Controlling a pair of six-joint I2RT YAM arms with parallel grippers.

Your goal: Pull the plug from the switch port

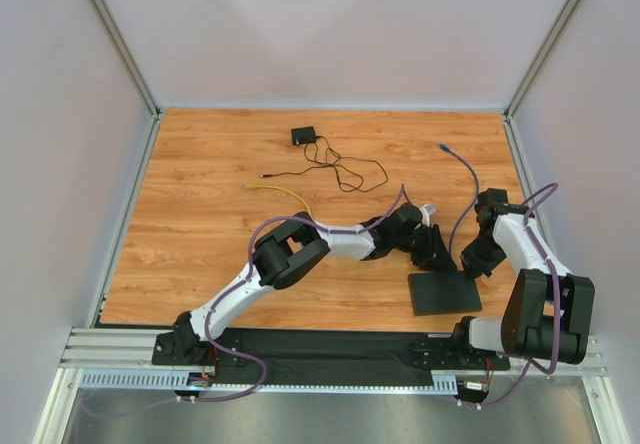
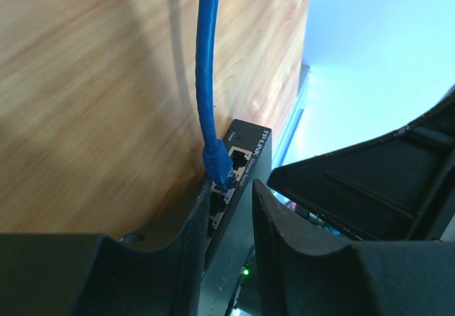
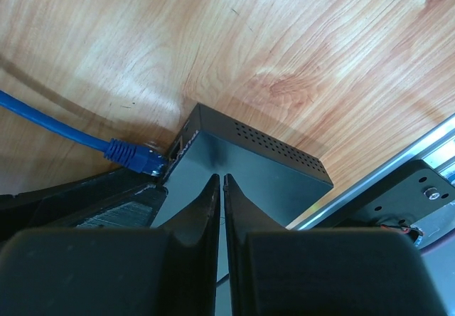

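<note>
Wood-grain table (image 1: pixel 200 214) carries the flat black switch (image 1: pixel 445 292) by its near edge, right of centre — the blue plug (image 2: pixel 217 163) sits in a switch port (image 2: pixel 220 186). The left gripper (image 2: pixel 231 191) stands partly apart astride the port edge, beside the plug, clasping nothing. The right gripper (image 3: pixel 219 182) is pinched closed — empty — over the switch top.
</note>
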